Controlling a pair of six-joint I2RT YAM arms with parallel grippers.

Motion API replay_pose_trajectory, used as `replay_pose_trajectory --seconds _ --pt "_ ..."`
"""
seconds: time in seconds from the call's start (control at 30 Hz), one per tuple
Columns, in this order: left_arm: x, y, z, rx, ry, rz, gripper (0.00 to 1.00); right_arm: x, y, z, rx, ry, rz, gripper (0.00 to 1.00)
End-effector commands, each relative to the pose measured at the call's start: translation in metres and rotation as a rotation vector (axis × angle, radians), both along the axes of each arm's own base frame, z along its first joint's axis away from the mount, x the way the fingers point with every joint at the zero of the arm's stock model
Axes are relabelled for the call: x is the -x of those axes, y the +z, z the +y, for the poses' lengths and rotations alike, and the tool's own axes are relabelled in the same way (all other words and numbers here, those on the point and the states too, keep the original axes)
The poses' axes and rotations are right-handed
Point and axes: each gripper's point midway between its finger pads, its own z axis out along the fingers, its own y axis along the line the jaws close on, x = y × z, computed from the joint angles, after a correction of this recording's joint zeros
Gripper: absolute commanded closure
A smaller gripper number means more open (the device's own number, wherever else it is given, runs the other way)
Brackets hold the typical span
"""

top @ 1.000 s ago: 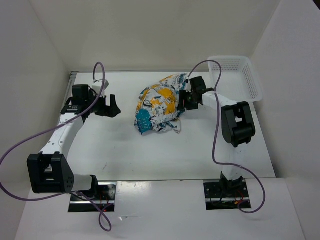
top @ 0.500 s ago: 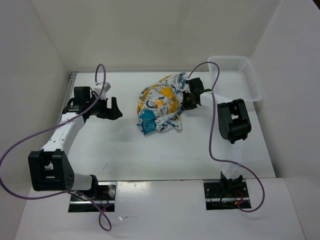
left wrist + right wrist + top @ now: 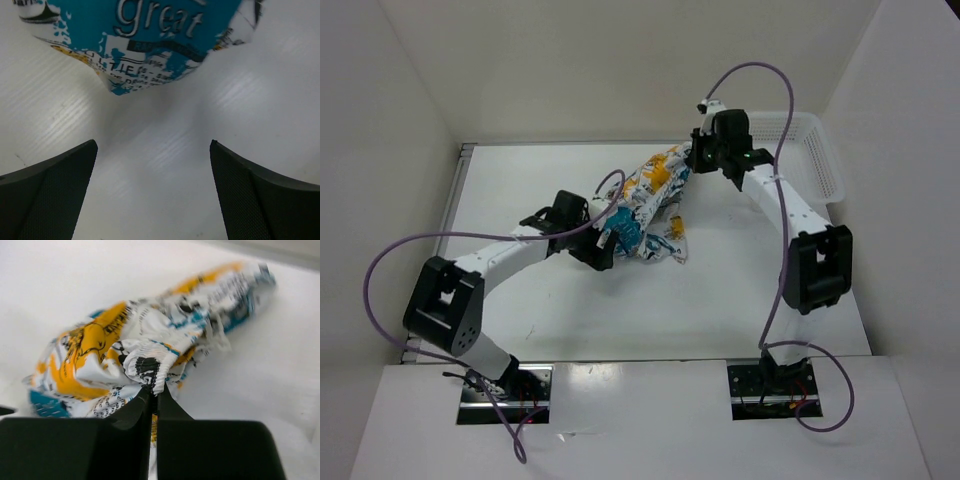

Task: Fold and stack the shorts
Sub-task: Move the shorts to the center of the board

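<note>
Left jaws: spread wide, low over the white table [image 3: 165, 165], dark mesh-faced pads [image 3: 55, 195] either side of bare surface. A teal printed corner of the soft white cloth shorts with teal, yellow-orange and black print [image 3: 642, 205] lies just ahead of the pads, not between them.
- Risk: closing here takes nothing, or only a thin corner that pulls free.
- Risk: the left arm's purple cable [image 3: 605, 184] loops close over the bundle and may snag the cloth.

Centre: shorts in a crumpled bundle at the far middle of the table. The near end rests on the surface and the far end is raised. Cannot tell one piece from two in the heap.

Right jaws: shut on a small gathered fold at the raised end.
- Risk: the pinch is narrow, so a hard pull may slip it.
- Risk: a lift may drag both pieces together, tangled.

Far right: white plastic lattice basket [image 3: 820, 150], just beside the right arm; a swing outward could knock it.
</note>
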Motion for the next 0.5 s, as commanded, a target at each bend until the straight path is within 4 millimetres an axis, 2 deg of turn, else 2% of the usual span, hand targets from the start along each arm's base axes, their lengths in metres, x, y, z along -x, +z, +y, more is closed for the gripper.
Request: replay_pose_trajectory --seconds 0.0,0.03,0.07,0.1,0.13,0.17,0.2,0.23,0.3,0.4,0.43,0.47 --pt "-0.057 0.016 -0.008 -0.005 0.059 -0.186 0.00 0.019 0.080 0.014 -0.087 0.058 -0.133 1.00" --pt "-0.057 0.011 -0.016 0.005 0.037 -0.183 0.00 0.023 0.078 0.013 -0.094 0.052 -0.117 1.00" --pt "-0.062 0.017 -0.023 0.022 0.030 -0.217 0.00 0.028 0.087 0.015 -0.122 0.053 -0.123 1.00" --pt "-0.064 0.014 -0.026 0.031 0.022 -0.218 0.00 0.030 0.083 0.017 -0.131 0.056 -0.109 1.00" --pt "-0.061 0.008 -0.034 0.020 0.009 -0.223 0.00 0.032 0.089 0.016 -0.134 0.056 -0.121 1.00" --pt "-0.069 0.012 -0.037 0.021 0.024 -0.279 0.00 0.033 0.090 0.018 -0.145 0.060 -0.115 1.00" --pt "-0.069 -0.001 -0.034 -0.006 0.041 -0.288 0.00 0.033 0.090 0.018 -0.146 0.060 -0.115 1.00" --pt "-0.078 0.002 -0.036 -0.012 0.067 -0.345 0.00 0.032 0.095 0.018 -0.156 0.057 -0.123 1.00" --pt "-0.084 0.007 -0.039 0.009 0.072 -0.383 0.00 0.032 0.100 0.020 -0.163 0.067 -0.130 1.00" --pt "-0.080 0.018 -0.062 0.100 -0.009 -0.398 0.00 0.034 0.109 0.021 -0.179 0.072 -0.144 1.00" --pt "-0.071 0.008 -0.068 0.103 -0.043 -0.357 0.00 0.033 0.114 0.022 -0.181 0.073 -0.154 1.00" --pt "-0.071 0.007 -0.072 0.095 -0.043 -0.361 0.00 0.033 0.114 0.022 -0.181 0.073 -0.154 1.00"
